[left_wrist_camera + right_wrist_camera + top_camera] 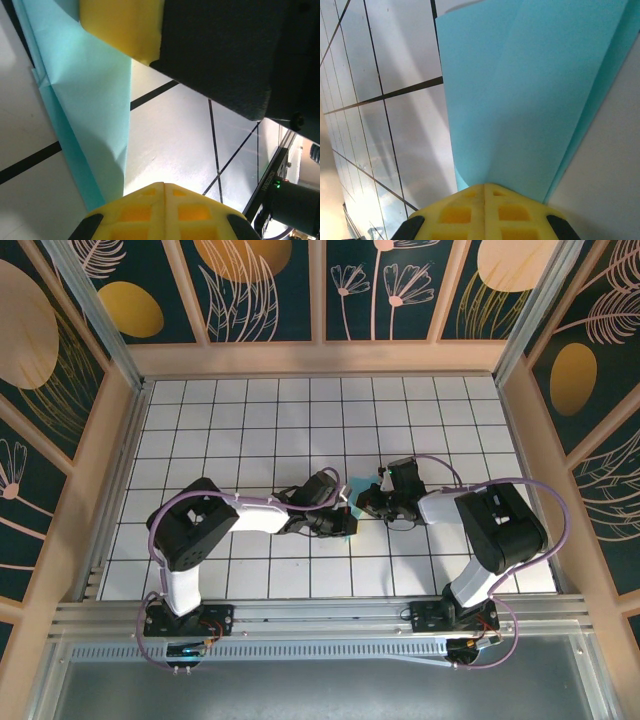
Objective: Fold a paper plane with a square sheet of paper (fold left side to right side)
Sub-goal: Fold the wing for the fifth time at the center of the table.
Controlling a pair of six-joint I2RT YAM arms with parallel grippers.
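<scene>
The turquoise sheet of paper (pixel 347 528) lies folded in creased layers at the middle of the white grid table (pixel 250 420). Both grippers cover most of it, so its whole shape is hidden. My left gripper (pixel 338 508) comes in from the left, my right gripper (pixel 366 502) from the right, tips almost meeting. In the left wrist view my left gripper (pixel 164 186) is shut, its tip beside the paper (pixel 85 100), whose edge is raised. My right gripper (pixel 485 186) is shut, its tip against the layered paper (pixel 530 90).
The right gripper's yellow finger (pixel 122 25) and black body (pixel 235 55) hang close over the left wrist view. Wooden walls (pixel 120 460) ring the table. A metal rail (pixel 320 615) with the arm bases runs along the near edge.
</scene>
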